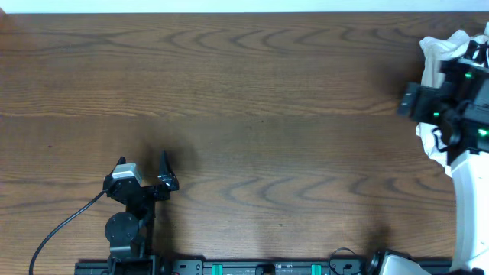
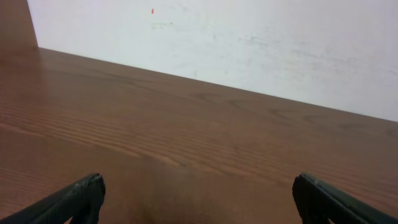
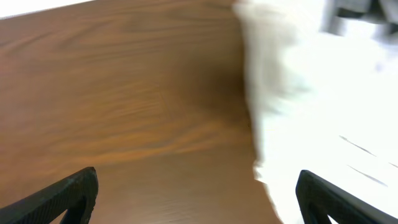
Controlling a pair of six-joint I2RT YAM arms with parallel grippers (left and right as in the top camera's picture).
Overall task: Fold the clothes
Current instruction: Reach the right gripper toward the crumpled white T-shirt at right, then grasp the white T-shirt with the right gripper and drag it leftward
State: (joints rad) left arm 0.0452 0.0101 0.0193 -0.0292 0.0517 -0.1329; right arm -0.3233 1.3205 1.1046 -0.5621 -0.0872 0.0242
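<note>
Left gripper (image 1: 143, 166) hung between 8 and 9 o'clock above the table (image 1: 244, 92), its jaws wide apart over bare wood. The white T-shirt (image 1: 437, 53) lay bunched at 3 o'clock, at the table's edge. My right gripper (image 3: 199, 208) hung there above it with jaws spread wide, not clamped on anything. In the wrist view the cloth was blurred, toward 3 o'clock.

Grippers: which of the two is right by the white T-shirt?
The right gripper. It is at the table's right edge, with the crumpled white T-shirt just beside its open jaws. The left gripper is over bare wood, far from the shirt.
</note>
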